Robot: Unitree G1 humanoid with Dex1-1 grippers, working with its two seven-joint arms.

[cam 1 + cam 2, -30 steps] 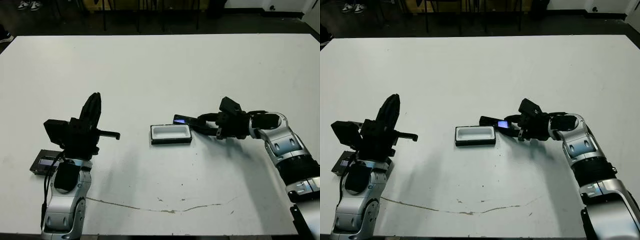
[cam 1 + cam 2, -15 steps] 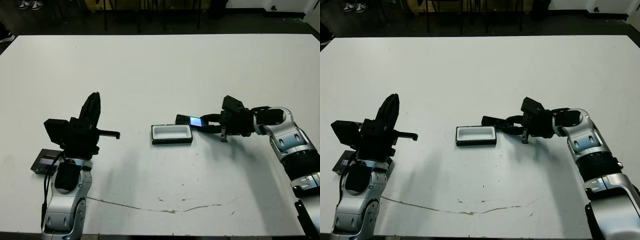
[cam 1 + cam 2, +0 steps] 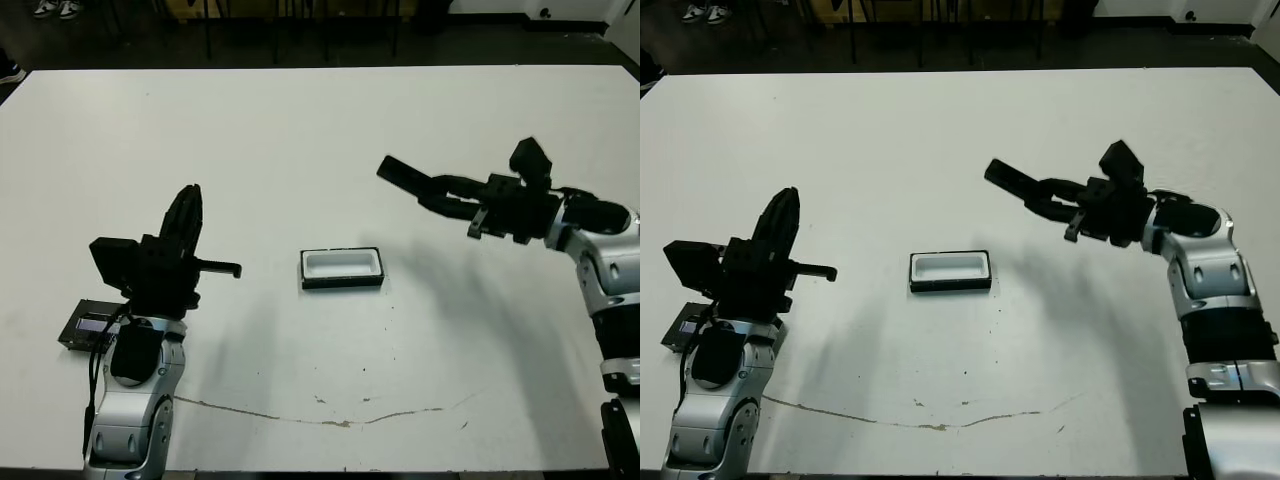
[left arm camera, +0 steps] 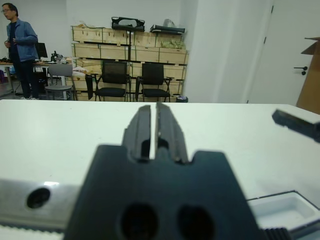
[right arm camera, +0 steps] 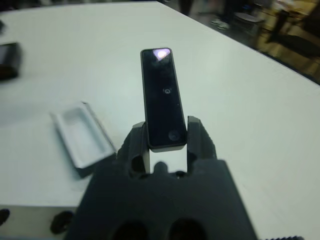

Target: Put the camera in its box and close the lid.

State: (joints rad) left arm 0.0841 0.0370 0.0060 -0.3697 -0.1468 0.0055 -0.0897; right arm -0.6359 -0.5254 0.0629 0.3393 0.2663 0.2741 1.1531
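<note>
My right gripper (image 3: 452, 199) is shut on the camera (image 3: 405, 178), a slim black bar held in the air above and to the right of the box; a light reflects off its glossy face at the far tip (image 5: 161, 95). The box (image 3: 304, 268), a shallow tray with a black rim and white lining, lies open and empty mid-table, also seen in the right wrist view (image 5: 82, 137). The flat black lid (image 3: 85, 325) rests at the table's left, beside my left arm. My left gripper (image 3: 190, 197) points upward, shut on nothing (image 4: 152, 112).
A thin crack-like mark (image 3: 320, 415) runs across the white table near its front edge. Chairs and crates stand beyond the far edge, and a person (image 4: 20, 50) stands far off in the room.
My right gripper has lifted the camera from beside the box's right end, up and back toward the right. The left arm, box and lid have not moved.
</note>
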